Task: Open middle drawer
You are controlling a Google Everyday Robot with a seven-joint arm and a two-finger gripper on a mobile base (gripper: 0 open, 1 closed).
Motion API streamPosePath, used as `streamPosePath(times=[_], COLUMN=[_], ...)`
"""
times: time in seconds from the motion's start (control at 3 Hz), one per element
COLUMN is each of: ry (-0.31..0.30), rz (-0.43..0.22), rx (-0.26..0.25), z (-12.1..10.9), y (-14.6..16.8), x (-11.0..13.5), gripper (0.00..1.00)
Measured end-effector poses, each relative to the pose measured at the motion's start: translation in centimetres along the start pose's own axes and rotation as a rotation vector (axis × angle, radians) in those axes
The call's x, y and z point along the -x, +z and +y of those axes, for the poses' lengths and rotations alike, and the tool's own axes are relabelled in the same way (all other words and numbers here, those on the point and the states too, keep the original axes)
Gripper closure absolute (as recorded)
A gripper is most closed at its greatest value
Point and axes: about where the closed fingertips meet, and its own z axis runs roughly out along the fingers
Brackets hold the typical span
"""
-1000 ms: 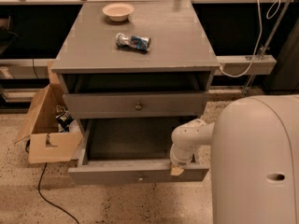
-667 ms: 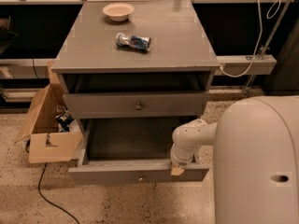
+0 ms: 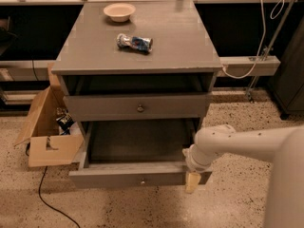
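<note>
The middle drawer (image 3: 128, 177) stands pulled well out below the worktop (image 3: 180, 46) — the job looks nearly done. The hand (image 3: 192, 182) hangs at the front's right end, placed to hook that edge rather than the knob (image 3: 142, 180) — parted or closed, I cannot tell.

Cab. top (image 3: 180, 46): bowl (image 3: 119, 11), can (image 3: 134, 42). Jaws at btm drawer (image 3: 118, 179) rt corner.

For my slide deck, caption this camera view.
Robot's tool at the front right corner of the pulled-out middle drawer; bowl atop the grey cabinet.
</note>
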Motion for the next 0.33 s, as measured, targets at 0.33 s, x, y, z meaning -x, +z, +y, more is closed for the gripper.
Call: streamPosePath(times=[0.33], ry=[0.011], rz=[-0.087], rx=[-0.091], z=[0.03], y=[-5.31], x=[-1.47], gripper=[0.0])
